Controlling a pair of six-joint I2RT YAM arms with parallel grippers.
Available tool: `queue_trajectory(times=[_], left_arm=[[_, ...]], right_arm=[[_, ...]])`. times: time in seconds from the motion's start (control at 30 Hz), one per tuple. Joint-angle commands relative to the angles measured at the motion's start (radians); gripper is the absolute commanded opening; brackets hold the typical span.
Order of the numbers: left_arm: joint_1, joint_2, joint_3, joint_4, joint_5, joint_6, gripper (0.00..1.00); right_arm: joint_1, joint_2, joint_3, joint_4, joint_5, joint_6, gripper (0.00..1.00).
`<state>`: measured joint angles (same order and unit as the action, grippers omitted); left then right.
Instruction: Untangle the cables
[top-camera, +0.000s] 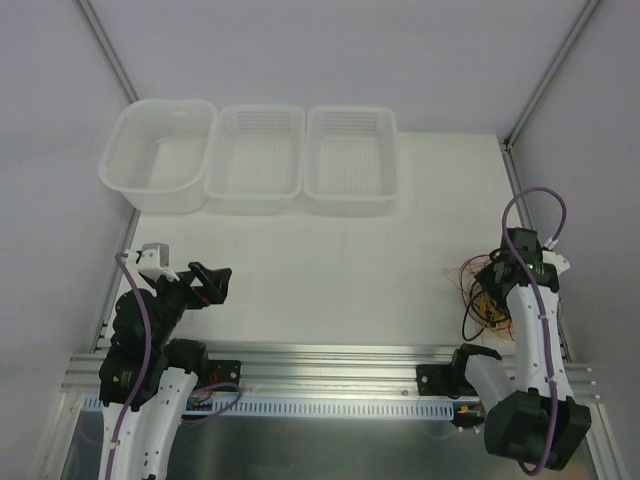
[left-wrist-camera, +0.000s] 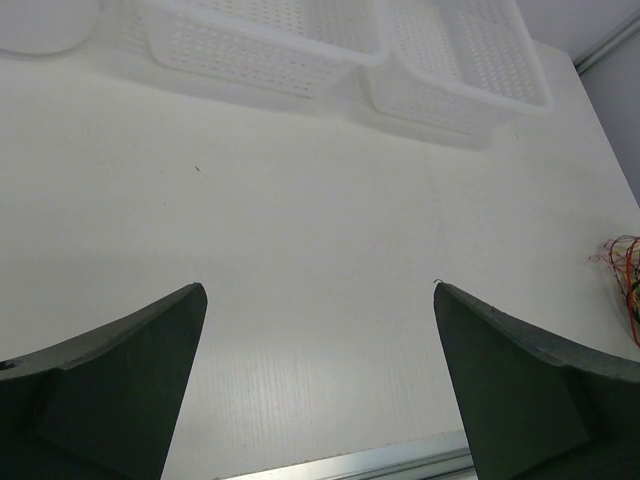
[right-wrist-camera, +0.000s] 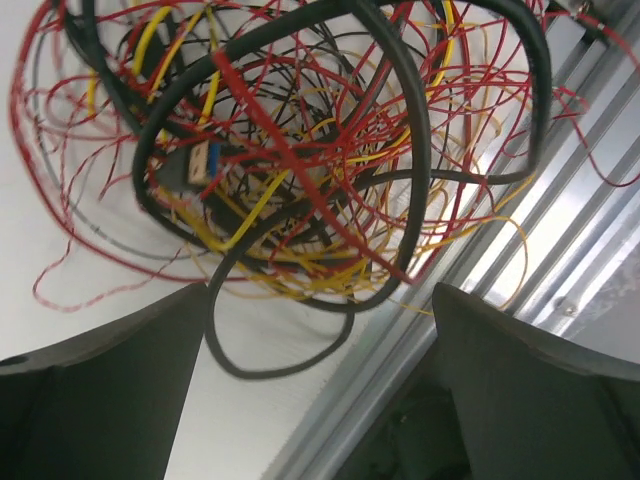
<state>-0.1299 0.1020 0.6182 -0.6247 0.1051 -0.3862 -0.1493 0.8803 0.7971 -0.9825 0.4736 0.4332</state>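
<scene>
- White table (top-camera: 330, 270) between pale walls, with a metal rail (top-camera: 330, 360) along the near edge.
- Far left: tub (top-camera: 150, 195), then two baskets (top-camera: 253, 200), side by side along the far edge. All look empty, probably set out to take sorted strands.
- Near left: left gripper (top-camera: 212, 283), fingers spread wide, pinching nothing, pointed across bare table. Judged parked well apart from the tangle, with nothing on that side to reach.
- Near right, close to the right edge: cables (top-camera: 480, 300), one knotted heap of red, yellow and black, with none pulled free. Task judged barely begun.
- Over that heap: right gripper (top-camera: 497, 283), fingers spread wide, pinching nothing, aimed down into the knot. Likely lined up to pick a strand.
- Top view alone: whole layout, but the heap small and half hidden under the right arm.
- Left wrist alone: mostly bare table, only a sliver of the heap at the right edge.
- Right wrist alone: thicker black loops round hair-thin red and yellow strands, a small plug with blue deep inside, and a few strands spilling over the rail.
</scene>
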Motion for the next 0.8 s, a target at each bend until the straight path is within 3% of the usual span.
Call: queue_trajectory(times=[0.0,0.17,0.3,0.4,0.53,0.63,0.77], left_arm=[[0.003,-0.007,-0.006,0.045,0.03,-0.003,0.99],[0.003,-0.002,-0.008,0.045,0.038,0.0,0.99],[0.003,-0.001,-0.006,0.048,0.039,0.003,0.99],[0.003,0.004,-0.008,0.049,0.045,0.003,0.99],[0.003,0.007,-0.008,0.049,0.047,0.006,0.99],[0.003,0.005,-0.006,0.051,0.048,0.006,0.99],[0.003,0.004,-0.009,0.049,0.047,0.006,0.99]], right_arm=[[-0.096,0.071,-0.044,0.154,-0.11,0.045,1.0],[-0.141,0.265,-0.075,0.289,-0.246,-0.023,0.99],[-0.115,0.312,-0.116,0.36,-0.337,-0.06,0.88],[-0.041,0.327,-0.128,0.375,-0.314,-0.07,0.76],[0.082,0.361,-0.139,0.421,-0.34,-0.08,0.49],[0.252,0.404,-0.121,0.442,-0.348,-0.086,0.29],[0.597,0.482,-0.069,0.476,-0.36,-0.094,0.05]])
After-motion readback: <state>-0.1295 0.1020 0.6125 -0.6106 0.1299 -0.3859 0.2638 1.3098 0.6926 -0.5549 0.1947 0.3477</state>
